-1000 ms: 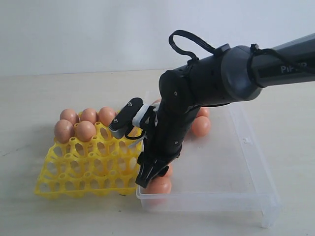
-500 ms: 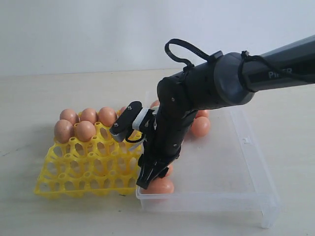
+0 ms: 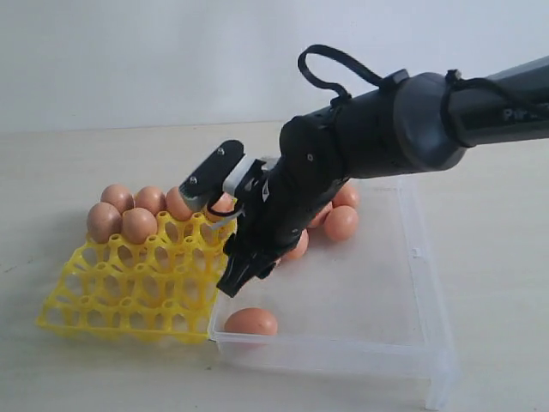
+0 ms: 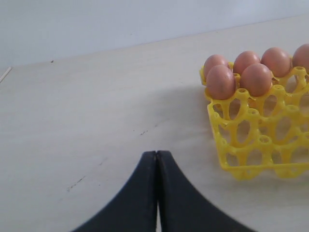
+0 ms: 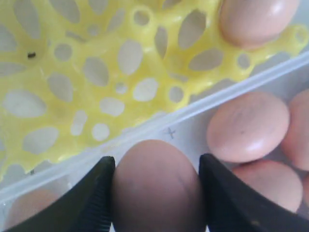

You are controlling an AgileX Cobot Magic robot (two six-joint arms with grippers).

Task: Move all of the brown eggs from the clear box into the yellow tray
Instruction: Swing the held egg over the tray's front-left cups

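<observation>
My right gripper (image 5: 156, 161) is shut on a brown egg (image 5: 157, 188), one finger on each side, over the clear box's wall (image 5: 193, 113) beside the yellow tray (image 5: 96, 72). In the exterior view that gripper (image 3: 233, 279) hangs above the box's left edge, and its fingers mostly hide the held egg. The yellow tray (image 3: 129, 287) carries several eggs (image 3: 137, 225) along its far side. More eggs lie in the clear box (image 3: 412, 257): one near the front corner (image 3: 250, 322), others at the back (image 3: 340, 223). My left gripper (image 4: 157, 153) is shut and empty over bare table.
The tray (image 4: 256, 140) and its eggs (image 4: 221, 82) lie off to one side of the left gripper. The right arm's bulky black wrist (image 3: 377, 137) reaches over the box's far end. Pale tabletop (image 3: 77, 163) surrounds both containers.
The right gripper has risen from the box's front corner with an egg and moved back and left toward the tray. One egg stays at that corner. Tray and box have shifted slightly left.
</observation>
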